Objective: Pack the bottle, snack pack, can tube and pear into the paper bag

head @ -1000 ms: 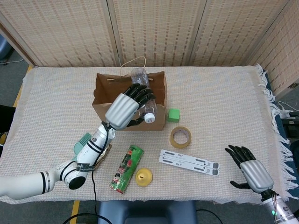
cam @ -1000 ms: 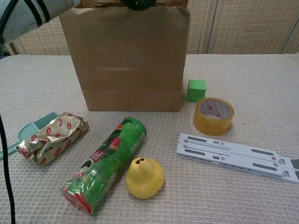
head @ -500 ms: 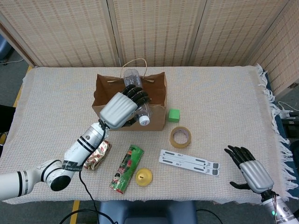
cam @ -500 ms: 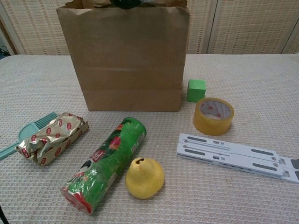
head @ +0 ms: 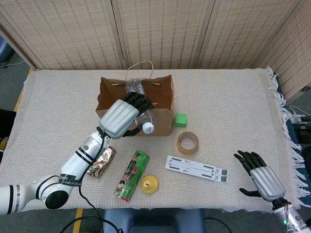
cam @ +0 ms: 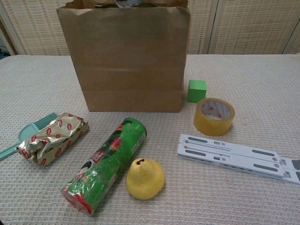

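Two hands: left hand [head: 120, 118] wrapped round bottle [head: 141, 116] over paper bag [head: 164, 124], right hand [head: 260, 178] loose, empty.

Head view: you look steeply down over the whole table [head: 233, 97] | Chest view: low, close, facing the far side | You share: paper bag [head: 160, 124] [cam: 126, 56], pear [head: 149, 184] [cam: 145, 179].

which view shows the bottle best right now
The head view. It shows the clear bottle with its white cap, held tilted by the left hand over the open paper bag. The chest view faces the bag's front wall, so only a sliver of the bottle peeks above the rim.
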